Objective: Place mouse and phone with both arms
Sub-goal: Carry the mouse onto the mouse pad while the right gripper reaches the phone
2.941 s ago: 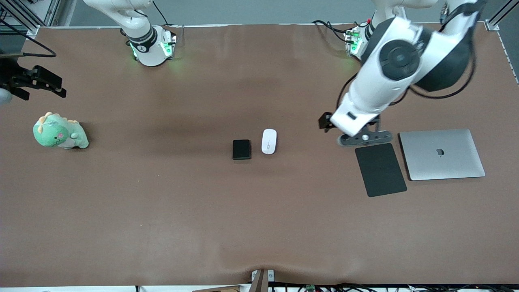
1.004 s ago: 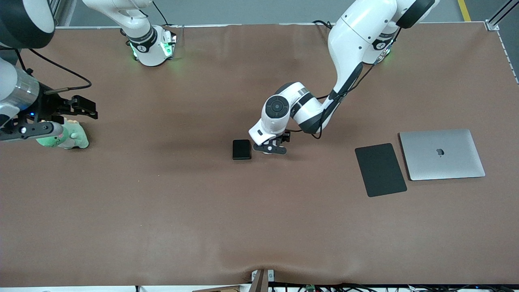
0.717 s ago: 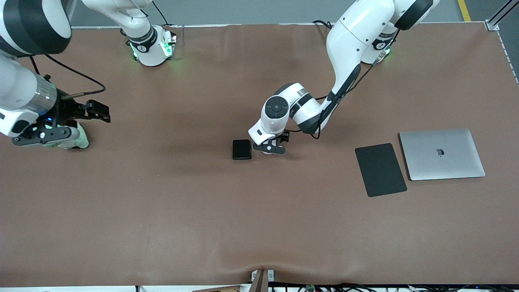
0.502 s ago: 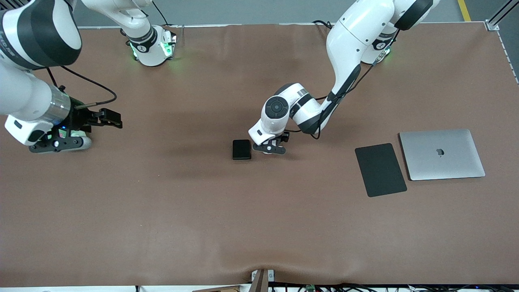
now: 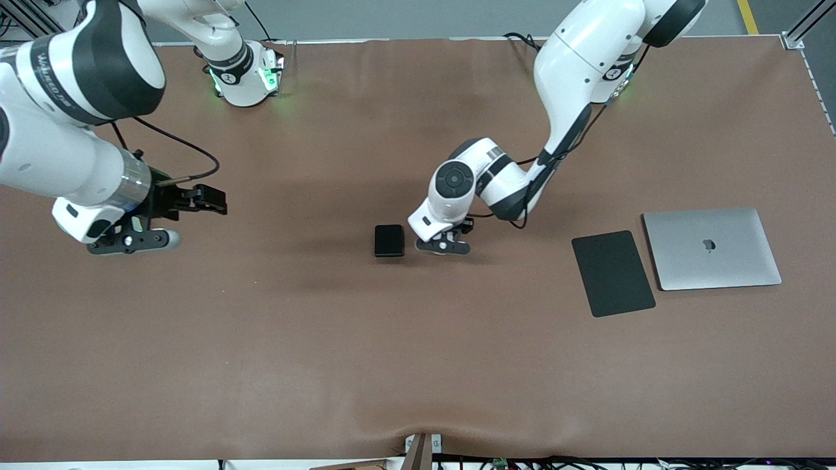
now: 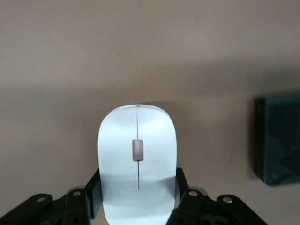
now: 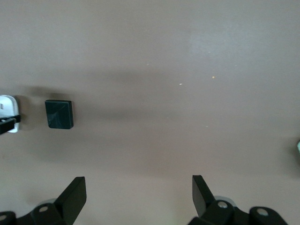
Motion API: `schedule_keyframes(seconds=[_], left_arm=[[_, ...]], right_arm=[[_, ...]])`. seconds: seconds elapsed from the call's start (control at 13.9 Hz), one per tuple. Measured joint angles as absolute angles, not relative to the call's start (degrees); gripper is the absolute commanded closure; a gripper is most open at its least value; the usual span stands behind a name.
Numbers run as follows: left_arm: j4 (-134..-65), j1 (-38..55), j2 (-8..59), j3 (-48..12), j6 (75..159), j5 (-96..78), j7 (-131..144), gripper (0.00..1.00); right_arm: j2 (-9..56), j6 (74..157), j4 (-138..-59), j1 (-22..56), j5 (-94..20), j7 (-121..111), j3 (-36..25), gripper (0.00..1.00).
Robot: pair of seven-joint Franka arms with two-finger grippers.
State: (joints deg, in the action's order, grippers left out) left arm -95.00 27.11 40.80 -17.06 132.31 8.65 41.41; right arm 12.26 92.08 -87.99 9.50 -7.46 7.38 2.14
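Front view: brown surface [image 5: 418, 365], both arms reaching in from their bases.
Left tool [image 5: 443, 247]: down at mid-surface, clenched on the mouse [image 6: 137, 164], fingers [image 6: 92, 199] pressed against its two sides.
Mouse: just beside the phone [image 5: 389, 240], toward the left arm's end, apart from it.
Right tool [image 5: 134, 240]: released, fingers spread wide, over bare surface at the right arm's end.
Mouse pad [image 5: 612, 273]: near the left arm's end, just beside a closed laptop [image 5: 712, 248].
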Motion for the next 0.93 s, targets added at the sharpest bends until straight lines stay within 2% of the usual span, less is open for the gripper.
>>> schedule_keyframes(seconds=[0.43,0.93], left_arm=[[-95.94,14.17,32.05,-16.88,122.35,9.3,37.78,0.56],[-102.75,-3.14,29.86,-16.81,123.91,11.08,20.21,0.56]], right_arm=[[15.78,97.48,-88.03,15.44,-7.88,15.2,2.31,0.0],[20.9,103.1,-88.06,21.12,-7.89,18.69,2.33,0.0]])
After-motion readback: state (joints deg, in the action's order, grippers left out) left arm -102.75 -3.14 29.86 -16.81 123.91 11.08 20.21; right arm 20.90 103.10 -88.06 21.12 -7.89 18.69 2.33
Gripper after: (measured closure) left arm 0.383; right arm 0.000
